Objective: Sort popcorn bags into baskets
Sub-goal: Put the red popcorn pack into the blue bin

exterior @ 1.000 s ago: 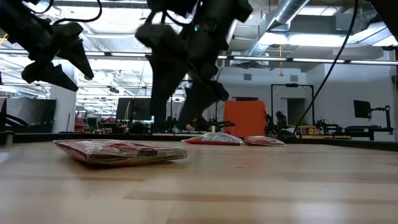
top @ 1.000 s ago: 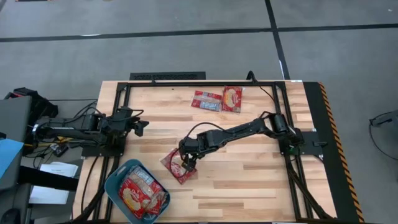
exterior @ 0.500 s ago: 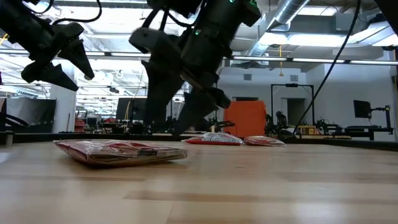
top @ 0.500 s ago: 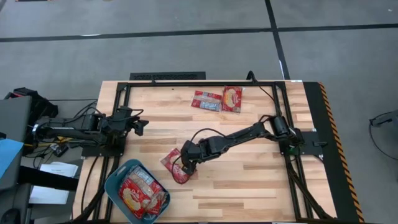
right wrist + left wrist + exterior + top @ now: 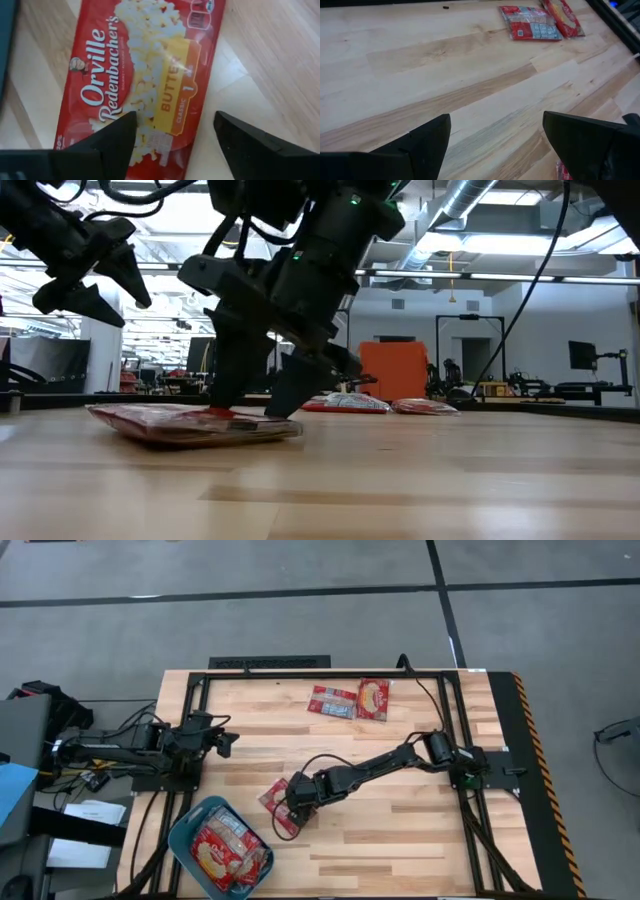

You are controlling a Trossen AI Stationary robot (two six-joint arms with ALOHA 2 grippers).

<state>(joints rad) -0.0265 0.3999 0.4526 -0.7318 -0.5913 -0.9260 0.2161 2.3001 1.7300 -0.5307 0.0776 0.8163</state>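
The wooden table (image 5: 400,810) carried a teal basket (image 5: 183,836) at its front left corner, with popcorn bags (image 5: 228,852) piled inside. Two more popcorn bags (image 5: 348,700) lay touching near the far edge. The right gripper (image 5: 289,803) stood low over a lone Orville Redenbacher's bag (image 5: 145,80) mid-table, near the basket, fingers spread wide and straddling one edge of it. The left gripper (image 5: 227,741) hung open at the table's left side, holding nothing.

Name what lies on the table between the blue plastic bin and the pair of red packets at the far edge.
One red popcorn packet, with the right tool open over it, in the high view.
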